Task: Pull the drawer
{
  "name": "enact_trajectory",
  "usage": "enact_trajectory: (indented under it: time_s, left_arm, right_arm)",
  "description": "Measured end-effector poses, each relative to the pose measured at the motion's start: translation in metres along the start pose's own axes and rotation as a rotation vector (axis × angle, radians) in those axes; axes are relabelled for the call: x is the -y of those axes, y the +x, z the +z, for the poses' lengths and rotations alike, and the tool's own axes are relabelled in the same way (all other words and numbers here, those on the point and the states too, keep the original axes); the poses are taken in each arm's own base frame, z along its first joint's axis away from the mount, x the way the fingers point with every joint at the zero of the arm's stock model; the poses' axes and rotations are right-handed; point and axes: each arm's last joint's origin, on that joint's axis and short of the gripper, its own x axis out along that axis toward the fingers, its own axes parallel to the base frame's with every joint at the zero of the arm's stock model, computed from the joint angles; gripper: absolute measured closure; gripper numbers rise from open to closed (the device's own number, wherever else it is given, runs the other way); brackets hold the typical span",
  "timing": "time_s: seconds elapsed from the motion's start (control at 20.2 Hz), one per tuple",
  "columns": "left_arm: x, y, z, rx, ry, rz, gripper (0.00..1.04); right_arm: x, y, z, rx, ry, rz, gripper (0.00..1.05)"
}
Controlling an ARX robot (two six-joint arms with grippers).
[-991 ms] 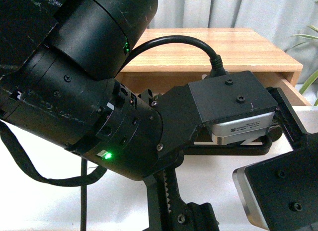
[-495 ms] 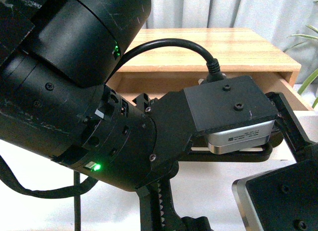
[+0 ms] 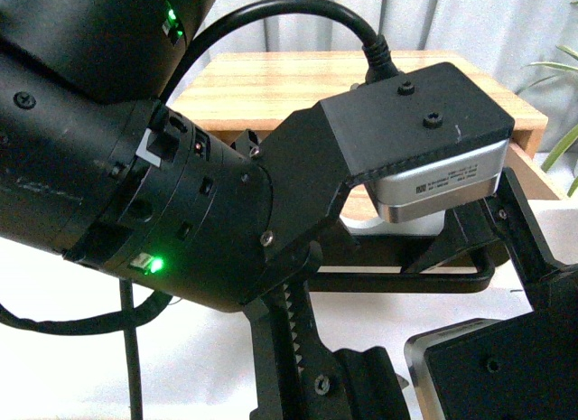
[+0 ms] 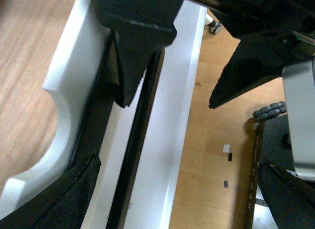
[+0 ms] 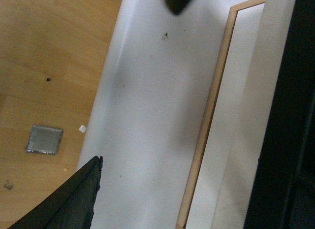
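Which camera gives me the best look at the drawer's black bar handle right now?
The left wrist view: the black bar handle runs along the white drawer front beside its notch. The front view is mostly filled by the left arm, so the handle is partly hidden; the right wrist view shows no handle.

The drawer (image 4: 66, 74) stands pulled open. Its white front carries a long black bar handle (image 4: 135, 145) and a semicircular notch (image 4: 56, 115) in the top edge, with light wood inside (image 4: 27, 51). The front view shows part of its white front and the handle.
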Motion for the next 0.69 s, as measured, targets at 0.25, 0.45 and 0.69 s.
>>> enact_trajectory:
  time_s: [0.25,0.45,0.69]
  left_arm:
    - [0.004,-0.002,-0.003,-0.008,-0.022,-0.032,0.07]
    - [0.004,-0.006,0.0,0.003,-0.026,-0.025,0.07]
    - [0.001,-0.017,0.004,0.051,-0.041,-0.004,0.07]
  right_arm:
    - [0.003,-0.01,0.004,-0.001,0.026,-0.006,0.06]
    - [0.004,-0.016,0.006,0.012,0.035,0.002,0.06]
    - [0.008,-0.027,0.006,0.019,0.047,-0.016,0.06]
